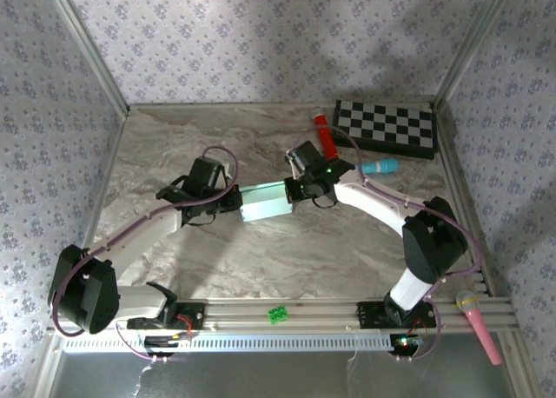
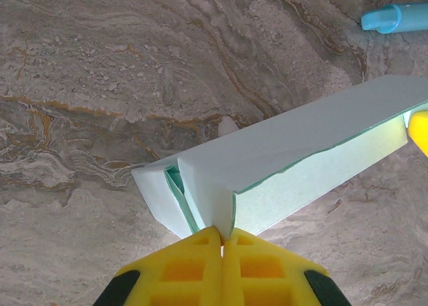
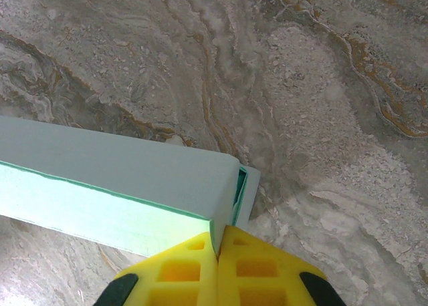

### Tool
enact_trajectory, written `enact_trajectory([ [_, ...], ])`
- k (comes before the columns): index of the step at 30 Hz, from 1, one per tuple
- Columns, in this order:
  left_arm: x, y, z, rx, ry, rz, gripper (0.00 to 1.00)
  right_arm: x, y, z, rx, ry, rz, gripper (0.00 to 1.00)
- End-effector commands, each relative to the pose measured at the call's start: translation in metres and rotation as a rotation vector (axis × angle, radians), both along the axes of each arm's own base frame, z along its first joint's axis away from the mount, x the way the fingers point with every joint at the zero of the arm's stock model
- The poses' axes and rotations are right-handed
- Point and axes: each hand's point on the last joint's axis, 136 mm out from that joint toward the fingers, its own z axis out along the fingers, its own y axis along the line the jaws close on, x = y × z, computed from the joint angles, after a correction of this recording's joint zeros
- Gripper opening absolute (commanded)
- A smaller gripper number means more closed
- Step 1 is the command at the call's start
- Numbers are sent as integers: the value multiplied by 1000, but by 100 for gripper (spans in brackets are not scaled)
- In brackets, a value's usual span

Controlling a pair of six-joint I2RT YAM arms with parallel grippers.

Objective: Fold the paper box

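Surroundings on the marble-patterned tabletop: checkerboard at the far right corner, red cylinder and teal-blue toy microphone just before it, pink microphone and small green piece on the near rail, all apart from the paper box, which sits mid-tabletop between the two arms. The top view gives the whole layout; the wrist views give the box's layered end flaps and green-edged seams. Left hand: yellow fingers pressed together, pinching the box's left-end card edge; right hand: likewise pinching the right-end edge.
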Motion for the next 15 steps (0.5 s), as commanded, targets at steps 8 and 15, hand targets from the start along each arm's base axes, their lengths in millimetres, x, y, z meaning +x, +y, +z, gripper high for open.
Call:
enact_trajectory([
  [8, -29, 0, -38, 16, 155, -53, 0, -28, 1, -33, -64, 118, 60, 0],
  [15, -41, 12, -48, 78, 189, -53, 0, -32, 0, -32, -70, 109, 63, 0],
])
